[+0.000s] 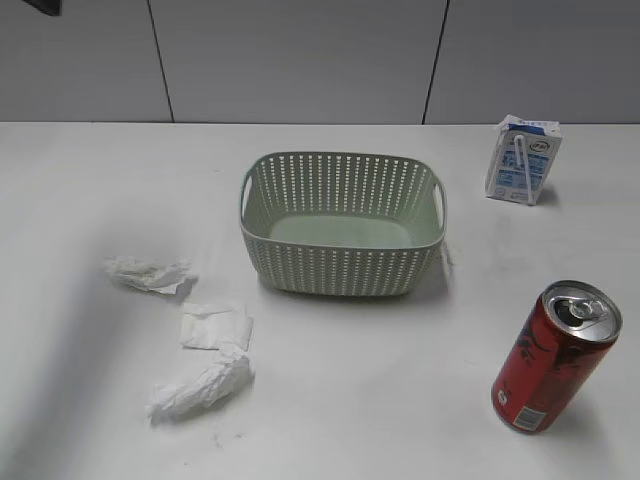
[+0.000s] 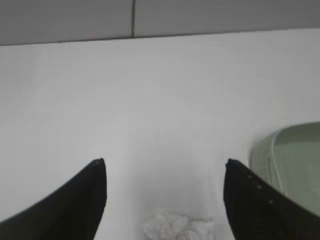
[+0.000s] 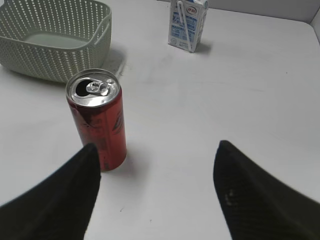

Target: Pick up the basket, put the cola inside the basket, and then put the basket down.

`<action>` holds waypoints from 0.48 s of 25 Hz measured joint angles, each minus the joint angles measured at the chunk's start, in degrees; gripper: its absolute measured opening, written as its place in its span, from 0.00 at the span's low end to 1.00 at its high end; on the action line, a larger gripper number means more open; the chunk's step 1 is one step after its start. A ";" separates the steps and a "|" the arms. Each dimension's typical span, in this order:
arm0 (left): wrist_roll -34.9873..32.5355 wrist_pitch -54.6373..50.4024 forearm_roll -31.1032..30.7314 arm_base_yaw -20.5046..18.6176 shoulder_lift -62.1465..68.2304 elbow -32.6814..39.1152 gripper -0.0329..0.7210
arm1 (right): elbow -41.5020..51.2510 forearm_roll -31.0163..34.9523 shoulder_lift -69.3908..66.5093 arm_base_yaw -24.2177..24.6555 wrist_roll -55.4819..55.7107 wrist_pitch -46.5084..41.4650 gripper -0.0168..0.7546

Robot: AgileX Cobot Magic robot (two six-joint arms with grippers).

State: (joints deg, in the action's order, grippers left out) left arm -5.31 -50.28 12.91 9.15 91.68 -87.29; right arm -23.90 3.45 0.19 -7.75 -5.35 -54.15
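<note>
Basket (image 1: 343, 224) sits mid-frame, can (image 1: 553, 357) lower right; left gripper (image 2: 165, 167) and right gripper (image 3: 156, 150) gape wide, holding nothing.

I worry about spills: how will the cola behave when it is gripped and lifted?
The cola is tall and slim, so it probably tips easily if nudged high. Its tab hole looks open, so any liquid left could spill if tilted. The smooth wall may slip in the right pincer.
</note>
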 joint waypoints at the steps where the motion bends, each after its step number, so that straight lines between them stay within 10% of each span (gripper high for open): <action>1: 0.00 -1.92 -0.24 1.72 2.69 -2.04 0.78 | 0.00 0.00 0.00 0.00 0.00 0.00 0.72; 12: 6.87 -12.27 -10.12 17.54 24.60 -19.60 0.76 | 0.00 0.00 0.00 0.00 0.00 0.00 0.72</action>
State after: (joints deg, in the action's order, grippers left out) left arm 1.57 -62.55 2.79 26.69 116.28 -106.89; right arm -23.90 3.45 0.19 -7.75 -5.35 -54.15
